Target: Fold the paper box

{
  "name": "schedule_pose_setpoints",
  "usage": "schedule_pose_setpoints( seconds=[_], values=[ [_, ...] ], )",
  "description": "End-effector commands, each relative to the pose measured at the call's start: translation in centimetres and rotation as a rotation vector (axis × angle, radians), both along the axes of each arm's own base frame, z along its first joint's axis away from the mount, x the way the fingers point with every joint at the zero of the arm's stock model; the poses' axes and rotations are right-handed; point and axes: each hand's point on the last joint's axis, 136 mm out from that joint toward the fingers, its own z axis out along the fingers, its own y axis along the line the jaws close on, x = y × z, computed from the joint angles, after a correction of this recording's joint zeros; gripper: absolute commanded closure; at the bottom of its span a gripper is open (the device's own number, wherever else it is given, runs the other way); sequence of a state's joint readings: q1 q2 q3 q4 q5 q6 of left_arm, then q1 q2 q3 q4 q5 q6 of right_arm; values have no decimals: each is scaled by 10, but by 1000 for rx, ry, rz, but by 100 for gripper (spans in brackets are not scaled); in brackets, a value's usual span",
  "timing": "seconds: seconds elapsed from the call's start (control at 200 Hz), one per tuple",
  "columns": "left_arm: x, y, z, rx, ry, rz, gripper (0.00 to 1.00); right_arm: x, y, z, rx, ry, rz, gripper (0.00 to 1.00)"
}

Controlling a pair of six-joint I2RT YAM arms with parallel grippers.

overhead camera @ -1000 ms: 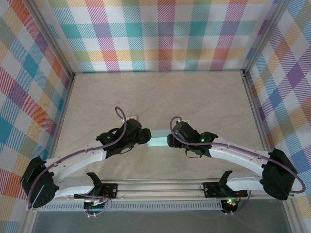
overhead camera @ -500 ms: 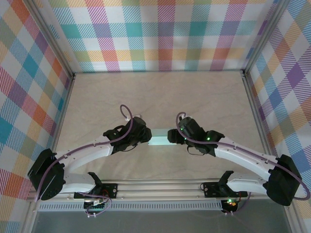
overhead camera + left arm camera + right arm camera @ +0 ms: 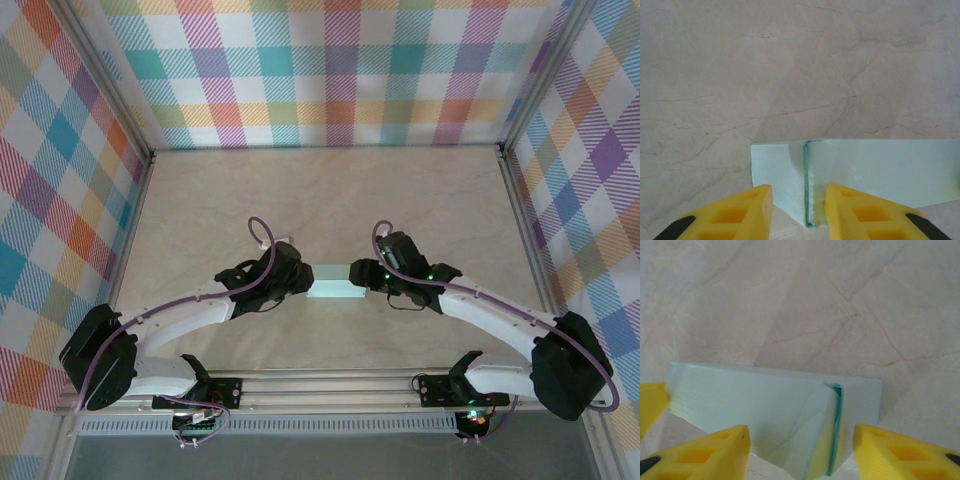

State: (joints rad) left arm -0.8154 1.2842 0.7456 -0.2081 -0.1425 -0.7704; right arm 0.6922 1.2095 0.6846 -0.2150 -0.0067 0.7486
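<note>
1. The paper box (image 3: 335, 282) is held above the beige marble-look table (image 3: 330, 190), roughly mid-table and a bit toward the near edge. It's right between the two arms, with its long side running left to right.
2. It's already a little rectangular box shape, pale mint. From the top camera it's just a closed slab, so I can't tell what's inside it, if anything.
3. The left gripper (image 3: 300, 283) is at the box's left end. On its wrist cam the two yellow fingers (image 3: 747, 207) sit either side of that end of the box. A darker teal card edge runs upright down the middle of the gap between them, and it looks a bit rough where the card layers meet. The jaws are fairly close together, but I honestly can't tell whether they're pinching the card or just sitting beside it.
4. The right gripper (image 3: 358, 275) is at the box's right end. Its wrist cam has the jaws clearly spread, with the box end between them. There's another teal edge seam on that end. A strip of bare table shows between one finger (image 3: 900, 452) and the box's corner, so it looks released, not clamped.
5. The box's bottom edge looks like it's up off the table in both wrist views, though the near corners are cut off by the frame.
6. Plaid walls (image 3: 330, 70) surround the table on three sides.
</note>
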Motion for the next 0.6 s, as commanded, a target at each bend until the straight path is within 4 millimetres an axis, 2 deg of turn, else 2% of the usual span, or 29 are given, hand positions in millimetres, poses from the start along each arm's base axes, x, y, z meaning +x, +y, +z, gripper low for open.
schedule_pose_setpoints(
  seconds=[0.0, 0.2, 0.485, 0.595],
  values=[
    [-32, 31, -60, 159, 182, -10, 66, -6, -5, -17, 2, 46, -10, 49],
    [-37, 31, -70, 143, 202, -12, 67, -11, -13, -27, -6, 68, -19, 69],
    [-37, 32, -72, 148, 213, -5, 72, -10, -14, -16, 69, 75, -27, 100],
    [-37, 31, -72, 155, 215, -6, 73, -9, -9, -10, 133, 80, -25, 100]
  ],
)
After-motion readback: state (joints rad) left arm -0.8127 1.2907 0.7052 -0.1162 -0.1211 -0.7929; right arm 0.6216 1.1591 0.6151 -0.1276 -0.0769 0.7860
